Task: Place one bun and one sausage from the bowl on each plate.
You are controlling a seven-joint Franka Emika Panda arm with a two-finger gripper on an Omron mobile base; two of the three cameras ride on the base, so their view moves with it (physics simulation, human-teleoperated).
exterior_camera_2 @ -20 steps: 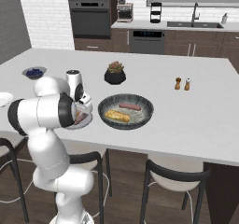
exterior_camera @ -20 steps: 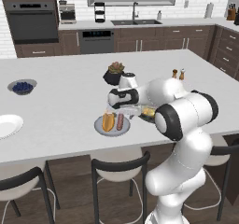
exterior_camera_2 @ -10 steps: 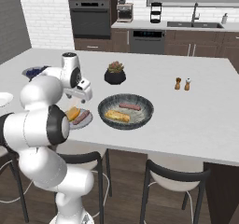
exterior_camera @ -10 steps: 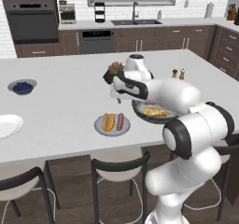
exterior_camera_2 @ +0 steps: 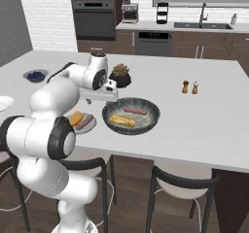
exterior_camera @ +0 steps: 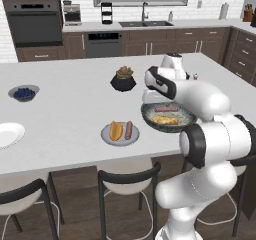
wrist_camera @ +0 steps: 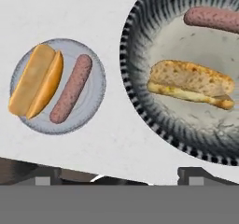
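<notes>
gripper (wrist_camera: 119,177) jaws wide apart, empty, above counter (exterior_camera: 75,109) between plate and bowl | grey plate (wrist_camera: 95,99): bun (wrist_camera: 36,80) + sausage (wrist_camera: 71,94) side by side | bowl (wrist_camera: 135,104): second bun (wrist_camera: 189,84) + second sausage (wrist_camera: 212,18) | white plate (exterior_camera: 9,134) far left, looks bare, partly cropped

Open lane: bare tabletop (wrist_camera: 112,139) strip between grey plate (wrist_camera: 95,94) and bowl (wrist_camera: 135,97)
Obstacles beyond bowl: succulent pot (exterior_camera: 123,79), shakers (exterior_camera_2: 189,87)
Left stretch: wide bare surface toward white plate (exterior_camera: 7,134)
</notes>
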